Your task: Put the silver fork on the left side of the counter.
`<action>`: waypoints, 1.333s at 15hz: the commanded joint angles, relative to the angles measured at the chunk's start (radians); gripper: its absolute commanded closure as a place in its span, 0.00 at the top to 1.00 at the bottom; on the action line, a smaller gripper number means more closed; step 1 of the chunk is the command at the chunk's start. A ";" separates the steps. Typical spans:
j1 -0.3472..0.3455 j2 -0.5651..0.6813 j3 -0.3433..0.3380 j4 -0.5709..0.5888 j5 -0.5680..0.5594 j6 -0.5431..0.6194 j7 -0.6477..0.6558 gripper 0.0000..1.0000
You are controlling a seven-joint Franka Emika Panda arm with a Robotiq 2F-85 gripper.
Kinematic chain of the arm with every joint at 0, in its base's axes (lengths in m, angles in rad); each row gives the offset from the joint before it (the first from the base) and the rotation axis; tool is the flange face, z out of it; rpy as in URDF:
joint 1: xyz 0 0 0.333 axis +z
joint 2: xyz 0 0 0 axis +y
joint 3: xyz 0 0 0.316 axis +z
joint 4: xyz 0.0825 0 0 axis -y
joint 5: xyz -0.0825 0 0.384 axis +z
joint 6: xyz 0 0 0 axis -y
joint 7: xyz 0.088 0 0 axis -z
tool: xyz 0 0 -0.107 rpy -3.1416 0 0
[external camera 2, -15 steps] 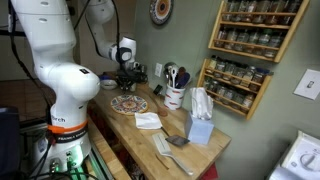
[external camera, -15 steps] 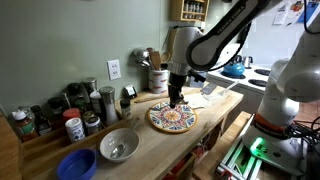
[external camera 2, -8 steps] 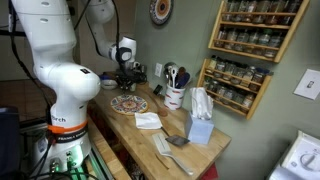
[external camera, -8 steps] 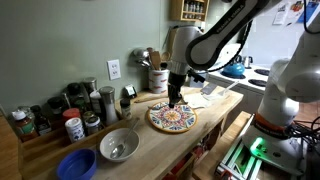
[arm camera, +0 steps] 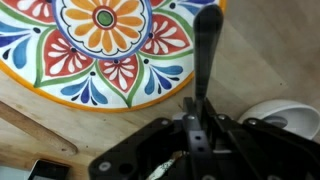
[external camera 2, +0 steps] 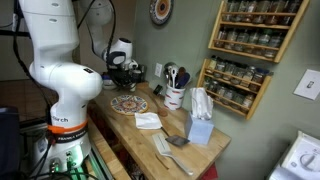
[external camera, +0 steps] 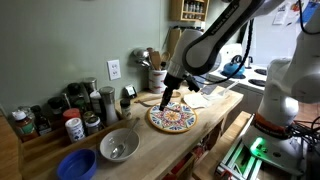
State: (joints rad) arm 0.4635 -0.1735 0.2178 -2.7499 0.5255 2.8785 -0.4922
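Bench [external camera: 165, 148]: a long tan wooden worktop. In an exterior view, jars and two bowls stand toward one end.

Arm [external camera: 215, 40]: it reaches in over the patterned plate [external camera: 172, 119].

Hand [external camera: 167, 100]: tilted and near the plate's rim, apparently clear of it.

Silver fork [arm camera: 207, 50]: in the wrist view, a slim grey bar that flares to a rounded end sticks out from the hand [arm camera: 200, 122] across the plate's border. I judge this to be the fork's handle, in shadow. The fingers are drawn together and clamped on it. The tines are not clearly visible.

Handling: the fork should be light, rigid and smooth, so it could slip or pivot in a narrow pinch. The best hold is across the flat of the handle near the balance point, because a grip far toward one end invites swinging. The fork is not fragile, but dropping it could chip the plate's glaze.

Views: only the wrist view shows the grip and the fork up close. A wooden utensil [arm camera: 35, 125] also lies beside the plate there. Only the exterior views show the hand's height and free bench space. One shows a napkin [external camera 2: 148, 120] and a tissue box [external camera 2: 200, 126] further along. Neither shows which end is the left.
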 commanded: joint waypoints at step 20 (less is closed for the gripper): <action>0.215 0.284 0.123 0.003 0.466 0.479 0.346 0.02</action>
State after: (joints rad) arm 0.6406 0.1088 0.3389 -2.7465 0.9351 3.3417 -0.1332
